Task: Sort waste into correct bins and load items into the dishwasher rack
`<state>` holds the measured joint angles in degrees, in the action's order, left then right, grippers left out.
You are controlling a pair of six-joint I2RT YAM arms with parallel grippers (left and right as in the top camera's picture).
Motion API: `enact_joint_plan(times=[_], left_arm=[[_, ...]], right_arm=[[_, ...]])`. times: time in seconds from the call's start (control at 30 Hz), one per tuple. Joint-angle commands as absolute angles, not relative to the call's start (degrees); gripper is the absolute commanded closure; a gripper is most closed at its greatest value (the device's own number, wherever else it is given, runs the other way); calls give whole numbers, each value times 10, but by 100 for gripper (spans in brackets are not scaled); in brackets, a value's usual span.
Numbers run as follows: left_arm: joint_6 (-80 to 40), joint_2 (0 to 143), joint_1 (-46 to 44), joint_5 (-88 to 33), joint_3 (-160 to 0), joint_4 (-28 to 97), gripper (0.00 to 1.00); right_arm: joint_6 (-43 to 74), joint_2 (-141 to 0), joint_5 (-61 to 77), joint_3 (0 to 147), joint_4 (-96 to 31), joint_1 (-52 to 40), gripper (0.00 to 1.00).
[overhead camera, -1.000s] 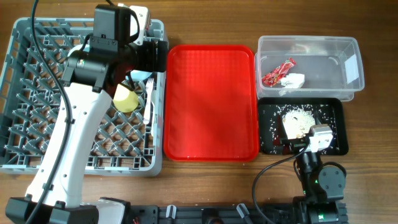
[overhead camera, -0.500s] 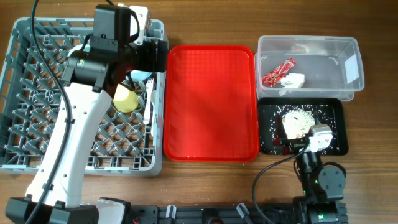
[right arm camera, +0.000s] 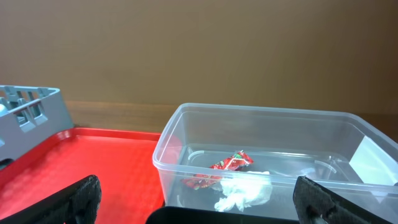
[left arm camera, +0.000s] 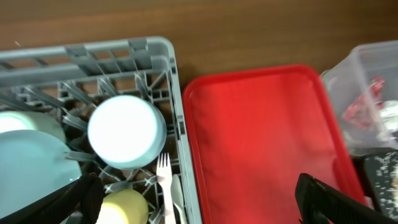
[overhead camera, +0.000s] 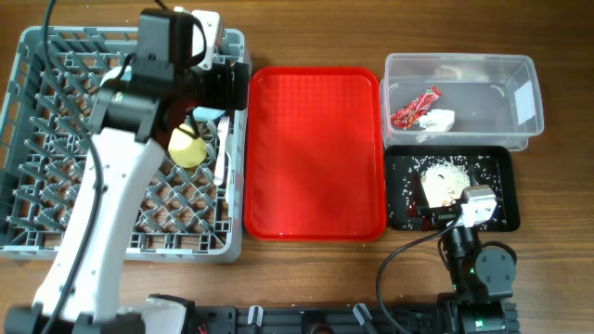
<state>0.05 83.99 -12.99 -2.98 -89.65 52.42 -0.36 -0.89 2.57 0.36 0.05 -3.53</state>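
Observation:
The grey dishwasher rack [overhead camera: 56, 139] holds the yellow-green cup [overhead camera: 188, 148], the white fork [overhead camera: 223, 153], the upturned white-blue bowl [left arm camera: 127, 132], the pale blue plate [left arm camera: 25, 168] and the spoon [left arm camera: 178, 200]. My left gripper [overhead camera: 215, 93] hangs open and empty over the rack's far right corner [left arm camera: 199, 208]. The clear tub [overhead camera: 464, 63] holds the red wrapper [overhead camera: 413, 107] and white napkin [overhead camera: 438, 119]; both show in the right wrist view, wrapper [right arm camera: 230, 165] and napkin [right arm camera: 245, 193]. Food scraps [overhead camera: 444, 181] lie in the black tray [overhead camera: 501, 162]. My right gripper [overhead camera: 445, 206] is open and empty at the tray's near edge [right arm camera: 199, 211].
The red serving tray [overhead camera: 316, 153] lies bare between the rack and the two bins. The tub has a white label [overhead camera: 527, 102] on its right wall. Brown wooden table runs along the far and near edges.
The left arm's lower link has shifted slightly to the left. The grippers and all objects stay where they were.

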Motion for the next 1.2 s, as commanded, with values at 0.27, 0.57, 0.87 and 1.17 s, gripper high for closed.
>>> enact_joint_plan(times=[0.27,0.57,0.87,1.17], left_arm=[[-3,443,-41,-27,-848,525,0],[-4,178,25,-67,-503,477,0],[-38,26,25,-194,-150,-22,0],[-229,2,25,-51,-40,-97,0]], right_arm=[[-11,-2,35,3,1,-32,0],[-11,-2,35,3,1,-32,0],[-11,-2,35,3,1,-32,0],[-11,-2,35,3,1,-32,0]])
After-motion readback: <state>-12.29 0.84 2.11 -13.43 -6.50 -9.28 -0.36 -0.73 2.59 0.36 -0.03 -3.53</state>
